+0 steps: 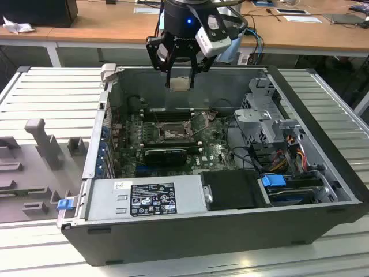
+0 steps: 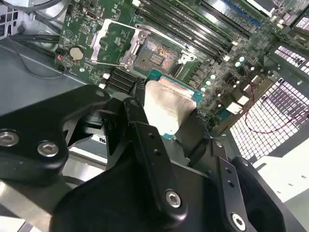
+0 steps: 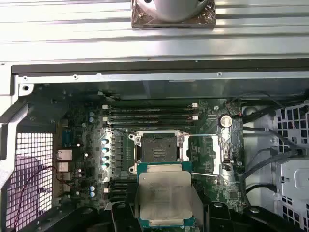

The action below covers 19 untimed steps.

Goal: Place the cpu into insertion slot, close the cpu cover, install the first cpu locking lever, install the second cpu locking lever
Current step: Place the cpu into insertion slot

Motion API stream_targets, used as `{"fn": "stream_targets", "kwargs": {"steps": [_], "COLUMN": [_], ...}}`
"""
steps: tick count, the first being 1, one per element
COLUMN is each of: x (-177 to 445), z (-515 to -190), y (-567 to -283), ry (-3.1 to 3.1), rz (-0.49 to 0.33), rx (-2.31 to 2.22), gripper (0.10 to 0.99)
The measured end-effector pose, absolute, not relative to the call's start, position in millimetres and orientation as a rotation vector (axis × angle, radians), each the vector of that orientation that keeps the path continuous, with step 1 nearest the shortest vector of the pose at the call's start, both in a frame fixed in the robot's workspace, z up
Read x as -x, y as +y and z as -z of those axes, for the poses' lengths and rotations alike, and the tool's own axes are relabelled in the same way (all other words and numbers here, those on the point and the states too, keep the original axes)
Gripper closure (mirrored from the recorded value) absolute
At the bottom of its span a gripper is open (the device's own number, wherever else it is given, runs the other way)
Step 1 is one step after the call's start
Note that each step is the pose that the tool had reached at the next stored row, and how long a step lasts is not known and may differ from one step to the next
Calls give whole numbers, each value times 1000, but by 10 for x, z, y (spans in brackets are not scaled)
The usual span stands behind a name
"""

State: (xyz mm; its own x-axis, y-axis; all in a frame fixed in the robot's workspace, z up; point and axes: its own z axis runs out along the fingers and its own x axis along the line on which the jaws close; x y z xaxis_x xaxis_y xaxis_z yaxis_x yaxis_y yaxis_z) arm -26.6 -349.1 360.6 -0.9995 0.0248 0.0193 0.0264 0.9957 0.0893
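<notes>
My gripper (image 1: 180, 86) hangs above the open computer case, shut on the cpu (image 1: 180, 83), a pale silver square chip. The chip is held by two opposite edges, its flat face (image 3: 163, 192) showing between the black fingers (image 2: 145, 140). In the exterior view the chip sits well above and behind the insertion slot (image 1: 171, 133). The slot (image 3: 158, 147) is a dark square socket on the green board, bare inside. The cpu cover (image 3: 205, 151), a silvery frame, is swung open to one side of the socket (image 2: 157, 54), and it also shows in the second wrist view (image 2: 113, 42).
Long black memory slots (image 3: 149, 113) run beside the socket. A grey power supply box (image 1: 144, 199) and black drive bay (image 1: 230, 190) fill the case's near side. Cables and a metal cage (image 1: 271, 124) crowd the exterior view's right. A grey fixture (image 1: 40, 138) stands outside the case.
</notes>
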Motion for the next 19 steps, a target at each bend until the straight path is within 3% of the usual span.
{"fn": "stream_targets", "kwargs": {"steps": [19], "x": [266], "z": [-3585], "y": [-3494], "ry": [-3110], "rz": [142], "rx": [349], "gripper": [557]}}
